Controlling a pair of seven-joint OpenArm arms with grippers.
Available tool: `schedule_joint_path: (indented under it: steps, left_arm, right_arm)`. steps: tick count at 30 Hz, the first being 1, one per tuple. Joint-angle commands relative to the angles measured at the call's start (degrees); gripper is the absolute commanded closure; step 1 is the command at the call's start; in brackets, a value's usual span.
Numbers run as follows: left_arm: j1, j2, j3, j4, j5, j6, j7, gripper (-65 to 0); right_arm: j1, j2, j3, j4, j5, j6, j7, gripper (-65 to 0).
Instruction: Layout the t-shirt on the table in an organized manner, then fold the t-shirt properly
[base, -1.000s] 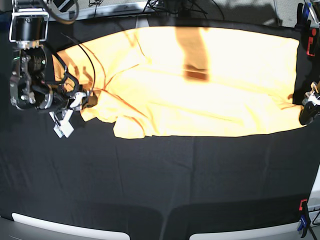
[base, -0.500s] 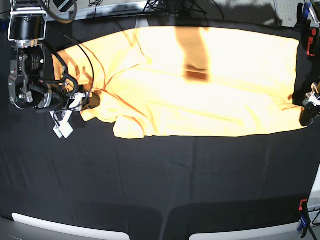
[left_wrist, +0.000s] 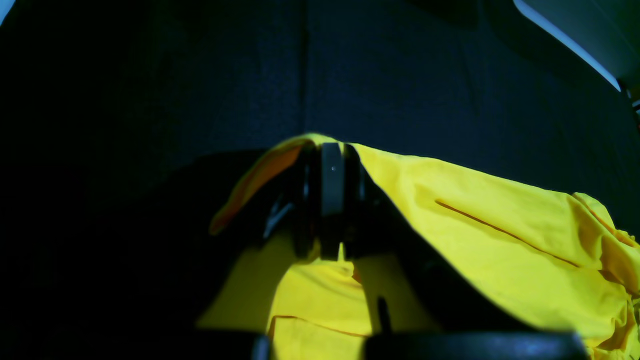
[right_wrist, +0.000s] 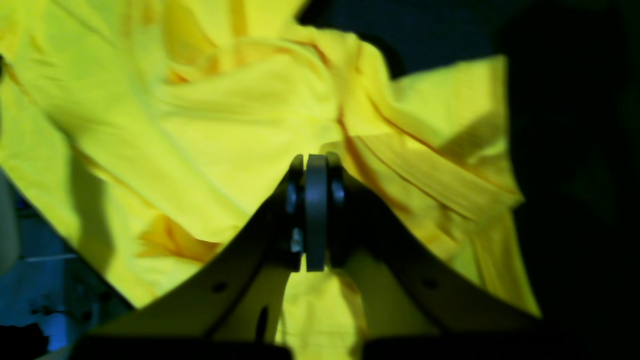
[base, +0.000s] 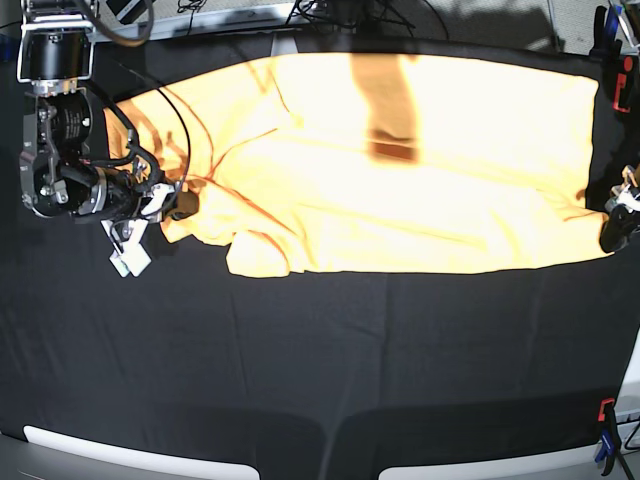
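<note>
Black cloth covers the table (base: 300, 380); the t-shirt (base: 400, 170) lies spread across its far half, bright under the light, with rumpled folds at its left end in the base view. Right gripper (right_wrist: 316, 165) pressed together, empty above that bunched end. Left gripper (left_wrist: 332, 155) likewise closed, nipping the shirt's edge at the opposite end, cloth lifted slightly off the table.

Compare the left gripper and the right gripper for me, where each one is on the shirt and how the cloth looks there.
The left gripper sits at the t-shirt's flatter hem corner; the right gripper is at the bunched, creased sleeve end. The left one's cloth edge is lifted off the table; the right one's is heaped. Both are shut, but only the left one on fabric.
</note>
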Motion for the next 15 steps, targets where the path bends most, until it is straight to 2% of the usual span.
schedule_joint_path:
  steps: [1,5,9,13,15]
  left_arm:
    - [-0.8,-1.4,-0.6,0.9,-1.3,-0.4,-1.4,0.0]
    - [-0.8,-1.4,-0.6,0.9,-1.7,-0.4,-1.4,0.0]
    - [-0.7,-1.2,-0.7,0.9,-3.4,-0.5,-1.4,0.0]
    - [-0.8,-0.8,-0.7,1.0,-4.7,-3.1,-1.4,0.0]
    - [-0.8,-0.8,-0.7,1.0,-4.6,-3.2,-1.4,0.0]
  right_arm:
    - [1.5,1.3,0.5,1.2,2.6,0.9,0.8,0.0]
    - [1.7,1.4,2.3,3.9,3.8,1.3,1.1,0.0]
    - [1.4,1.3,4.5,7.9,-0.1,1.5,1.2,0.0]
    - [0.9,1.2,7.4,10.0,0.0,1.5,1.0,0.0]
    - [0.7,1.2,8.7,10.3,0.0,1.5,0.8,0.0]
